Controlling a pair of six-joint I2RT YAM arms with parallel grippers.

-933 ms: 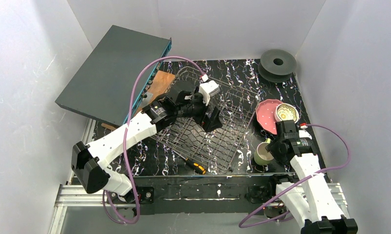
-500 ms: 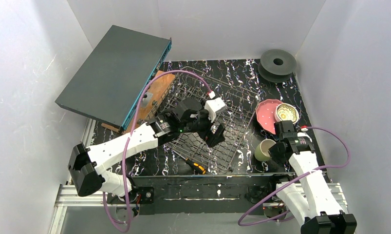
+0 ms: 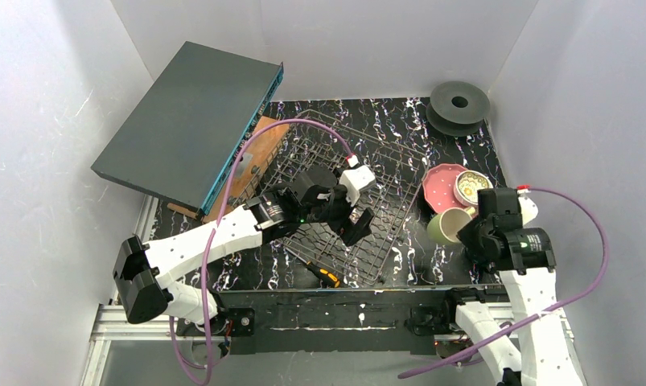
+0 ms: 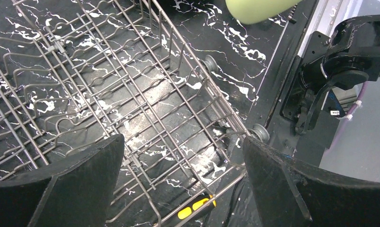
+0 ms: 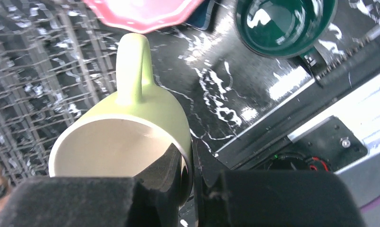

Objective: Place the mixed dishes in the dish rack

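My right gripper [image 3: 469, 234] [image 5: 190, 156] is shut on the rim of the pale yellow-green mug [image 3: 448, 225] [image 5: 140, 118], one finger inside and one outside. The mug hangs tilted above the table, just right of the dish rack [image 3: 384, 161] [image 4: 107, 85]. Behind it a pink scalloped plate [image 3: 440, 189] [image 5: 140, 12] leans beside a white bowl [image 3: 473, 186]. A dark green mug [image 5: 282, 23] stands close by on the table. My left gripper [image 3: 353, 214] [image 4: 183, 139] hovers open over the rack's near right corner, with nothing between its fingers.
A yellow-and-black screwdriver [image 3: 323, 273] [image 4: 197, 208] lies against the rack's near edge. A black spool [image 3: 459, 104] sits at the back right. A big grey flat box [image 3: 191, 121] leans at the back left over a wooden board [image 3: 263, 141].
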